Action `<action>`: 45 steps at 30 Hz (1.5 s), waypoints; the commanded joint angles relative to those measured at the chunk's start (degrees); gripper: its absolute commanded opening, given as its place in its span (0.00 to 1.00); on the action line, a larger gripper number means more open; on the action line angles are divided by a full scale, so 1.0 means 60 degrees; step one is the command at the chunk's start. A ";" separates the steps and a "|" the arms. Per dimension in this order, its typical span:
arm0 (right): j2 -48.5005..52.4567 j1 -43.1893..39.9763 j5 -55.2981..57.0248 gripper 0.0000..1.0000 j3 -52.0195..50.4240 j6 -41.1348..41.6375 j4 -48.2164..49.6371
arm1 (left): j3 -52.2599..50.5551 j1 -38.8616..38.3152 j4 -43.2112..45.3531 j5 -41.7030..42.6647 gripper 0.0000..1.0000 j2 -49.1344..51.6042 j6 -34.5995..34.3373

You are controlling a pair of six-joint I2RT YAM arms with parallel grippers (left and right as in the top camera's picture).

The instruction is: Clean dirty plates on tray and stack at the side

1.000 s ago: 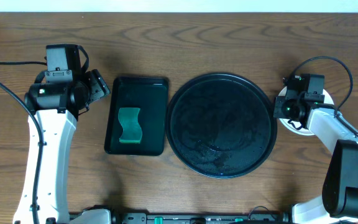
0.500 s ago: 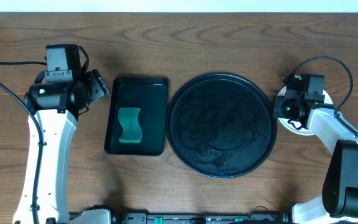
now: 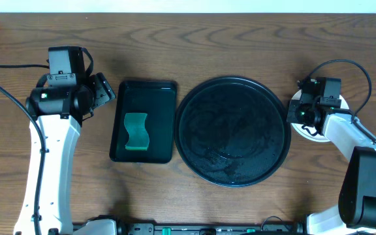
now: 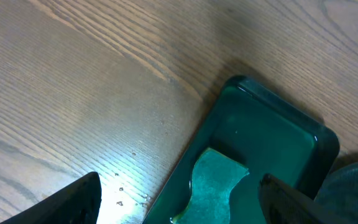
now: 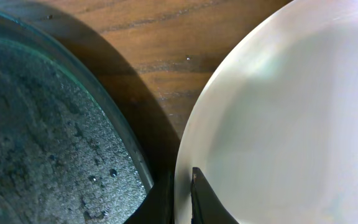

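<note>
Overhead: sponge lies in rectangular tray — left hand wide, right hand pinching plate.

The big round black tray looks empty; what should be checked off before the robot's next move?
1. Round tray cleared of plates: ok, only wet streaks show.
2. White plate off the tray, at its side: ok.
3. Right gripper hold on the plate released: not yet; its jaws straddle the rim.
4. Every plate stacked: cannot tell; the arm hides the pile.
5. Left gripper free: ok, jaws open and empty.
6. Sponge lying in the rectangular tray: ok.
</note>
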 commanded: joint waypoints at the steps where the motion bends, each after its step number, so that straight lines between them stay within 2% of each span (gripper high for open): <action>1: 0.0113 0.0047 -0.0637 0.08 0.0098 0.0313 0.0036 | 0.0109 0.0040 -0.0022 -0.0153 0.81 0.0004 -0.0109; 7: 0.0113 0.0044 -0.0900 0.10 0.0098 0.0295 0.0124 | 0.0109 0.0040 -0.0022 -0.0153 0.81 0.0004 -0.0109; 14: -0.0153 -0.0208 -0.0903 0.40 0.0106 0.0240 0.0000 | 0.0109 0.0040 -0.0022 -0.0153 0.81 0.0004 -0.0109; 17: -0.0772 -0.0273 -0.0871 0.60 0.0109 0.0240 -0.0350 | 0.0109 0.0040 -0.0022 -0.0153 0.81 0.0004 -0.0109; 19: -0.1410 -0.0222 -0.0776 0.64 0.0109 0.0233 -0.0616 | 0.0109 0.0040 -0.0022 -0.0153 0.81 0.0004 -0.0113; 24: -0.2929 0.0113 0.0135 0.67 0.0109 -0.0098 -0.1341 | 0.0109 0.0040 -0.0022 -0.0153 0.81 0.0004 -0.0109; 26: -0.3322 0.0291 0.0546 0.73 0.0106 -0.0164 -0.1490 | 0.0109 0.0040 -0.0022 -0.0153 0.81 0.0004 -0.0109; 27: -0.3432 0.0350 0.0688 0.78 0.0106 -0.0175 -0.1537 | 0.0109 0.0040 -0.0022 -0.0153 0.81 0.0004 -0.0113; 28: -0.3497 0.0382 0.0765 0.92 0.0106 -0.0175 -0.1537 | 0.0109 0.0040 -0.0022 -0.0153 0.81 0.0004 -0.0109; 29: -0.3512 0.0390 0.0776 0.99 0.0106 -0.0175 -0.1530 | 0.0109 0.0040 -0.0022 -0.0153 0.81 0.0004 -0.0109; 45: -0.3381 0.0375 0.0780 0.99 0.0106 -0.0189 -0.1537 | 0.0109 0.0040 -0.0022 -0.0153 0.81 0.0004 -0.0109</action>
